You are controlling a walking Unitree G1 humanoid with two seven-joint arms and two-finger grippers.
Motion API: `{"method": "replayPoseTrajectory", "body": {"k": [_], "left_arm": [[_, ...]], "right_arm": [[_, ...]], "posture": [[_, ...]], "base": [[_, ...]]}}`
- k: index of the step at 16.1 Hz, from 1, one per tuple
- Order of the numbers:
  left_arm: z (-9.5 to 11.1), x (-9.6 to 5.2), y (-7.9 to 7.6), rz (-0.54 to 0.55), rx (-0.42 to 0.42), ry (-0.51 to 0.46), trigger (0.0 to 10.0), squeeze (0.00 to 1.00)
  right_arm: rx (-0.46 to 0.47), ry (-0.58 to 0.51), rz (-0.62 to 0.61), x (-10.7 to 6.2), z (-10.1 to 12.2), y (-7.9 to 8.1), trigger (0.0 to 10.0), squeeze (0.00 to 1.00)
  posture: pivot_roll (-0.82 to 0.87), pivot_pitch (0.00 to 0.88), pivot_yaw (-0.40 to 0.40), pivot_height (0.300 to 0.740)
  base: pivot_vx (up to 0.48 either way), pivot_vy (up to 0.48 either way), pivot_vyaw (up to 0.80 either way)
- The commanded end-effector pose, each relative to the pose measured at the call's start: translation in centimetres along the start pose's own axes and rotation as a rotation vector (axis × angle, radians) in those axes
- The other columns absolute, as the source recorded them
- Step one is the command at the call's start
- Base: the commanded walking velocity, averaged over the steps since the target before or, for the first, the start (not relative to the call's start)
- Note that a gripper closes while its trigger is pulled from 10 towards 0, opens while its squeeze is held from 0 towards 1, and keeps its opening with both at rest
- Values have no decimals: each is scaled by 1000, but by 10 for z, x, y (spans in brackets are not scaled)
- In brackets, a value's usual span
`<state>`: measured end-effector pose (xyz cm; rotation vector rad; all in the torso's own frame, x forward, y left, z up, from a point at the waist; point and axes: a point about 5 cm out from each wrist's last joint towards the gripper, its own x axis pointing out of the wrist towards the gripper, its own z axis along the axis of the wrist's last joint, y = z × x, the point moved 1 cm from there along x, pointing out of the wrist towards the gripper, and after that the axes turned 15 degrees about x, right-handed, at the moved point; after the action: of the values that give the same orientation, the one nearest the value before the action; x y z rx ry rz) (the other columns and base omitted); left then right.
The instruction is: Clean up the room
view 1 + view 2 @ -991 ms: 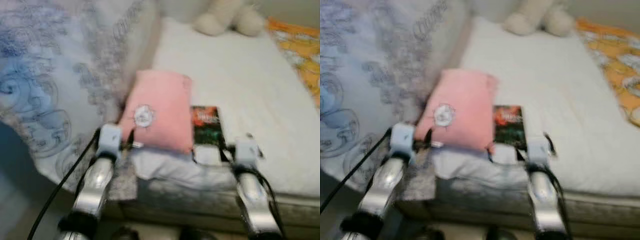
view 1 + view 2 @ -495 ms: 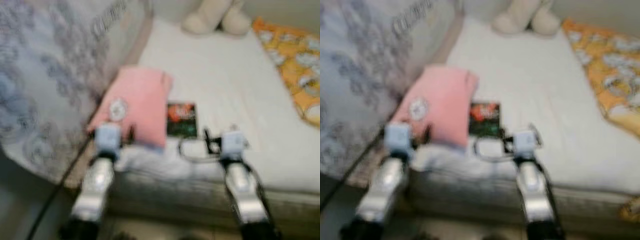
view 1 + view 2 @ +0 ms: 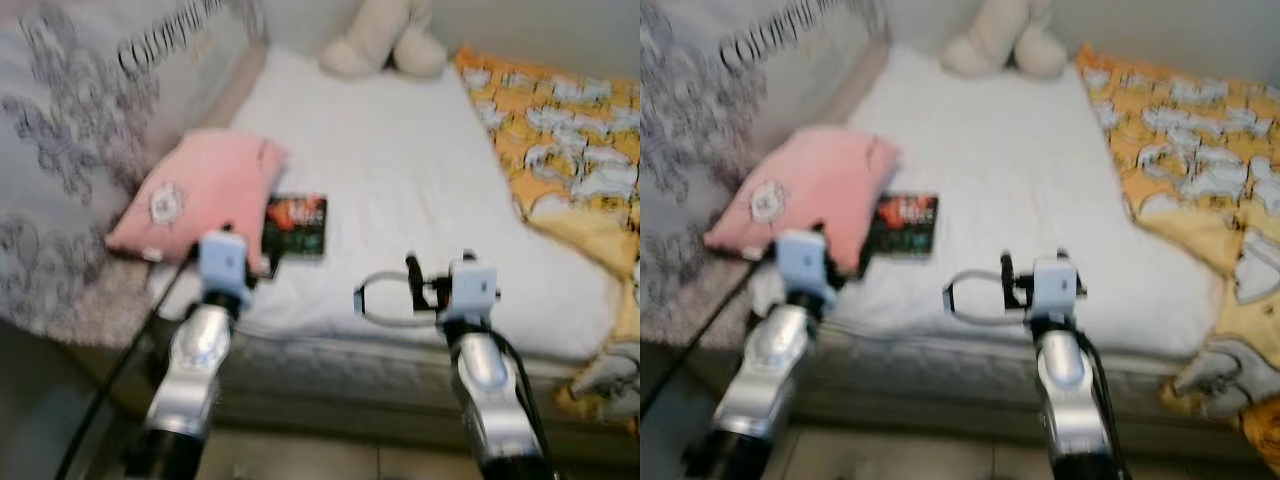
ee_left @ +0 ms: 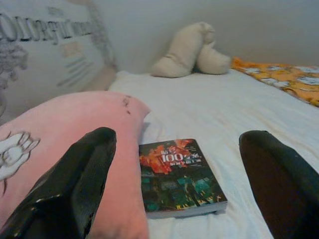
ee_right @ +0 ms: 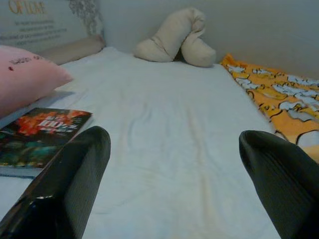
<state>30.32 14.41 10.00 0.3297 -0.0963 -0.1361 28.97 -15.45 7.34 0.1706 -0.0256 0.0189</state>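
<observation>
Both grippers hover at the bed's [image 3: 400,190] near edge with fingers spread wide, the left gripper [image 4: 179,191] facing the book [image 3: 295,225] (tucked against the pink pillow [image 3: 190,195] at its nine o'clock), the right gripper [image 5: 174,184] over bare sheet.

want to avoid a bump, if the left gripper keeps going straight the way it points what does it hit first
Probably the book, lying flat on the white sheet between the open fingers. The pink pillow sits close beside that line and may brush one finger; depth is unclear.
</observation>
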Motion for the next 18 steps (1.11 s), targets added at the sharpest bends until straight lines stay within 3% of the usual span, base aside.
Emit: {"method": "replayPoseTrajectory", "body": {"k": [1, 6, 9, 10, 12, 14, 15, 16, 18], "left_arm": [[-4, 0, -9, -29, -14, 24, 10000, 0], [-13, -1, -9, -4, -3, 62, 10000, 0], [-14, -7, 1, 54, 22, 40, 10000, 0], [-17, -11, 1, 49, 20, 55, 10000, 0], [-22, -13, 2, 46, 16, 75, 10000, 0], [-18, -8, -2, 30, 19, 62, 10000, 0], [-18, -5, -3, 22, 23, 59, 10000, 0], [-18, -5, -3, 21, 25, 58, 10000, 0], [-19, -5, -3, 17, 29, 61, 10000, 0]], "right_arm": [[-13, 17, -33, -1, -1, -10, 10000, 1000], [-54, 48, -5, -3, -4, -10, 10000, 1000], [14, -6, -23, -5, 3, -15, 10000, 1000], [29, -12, -70, -8, 2, -23, 10000, 1000], [46, 56, -114, -11, -10, -33, 10000, 1000], [40, 85, -64, -9, -13, -26, 10000, 1000], [-5, 104, -14, -5, -14, -17, 10000, 886], [-27, 117, -1, -4, -16, -14, 10000, 0], [-6, 126, -6, -4, -17, -14, 10000, 0]], "posture": [[-1, 0, 8, 740], [-11, 0, -6, 740], [-7, 0, -9, 740], [-6, 0, -9, 740], [0, 0, -8, 740], [0, 0, -7, 740], [-1, 0, -5, 740], [-1, 0, -5, 736], [1, 0, -6, 731]], "base": [[0, -439, 0], [0, -439, 0], [0, -437, 0], [0, -431, 0], [0, -435, 0], [0, -435, 0], [0, -435, 0], [0, -435, -425], [0, -435, -575]]}}
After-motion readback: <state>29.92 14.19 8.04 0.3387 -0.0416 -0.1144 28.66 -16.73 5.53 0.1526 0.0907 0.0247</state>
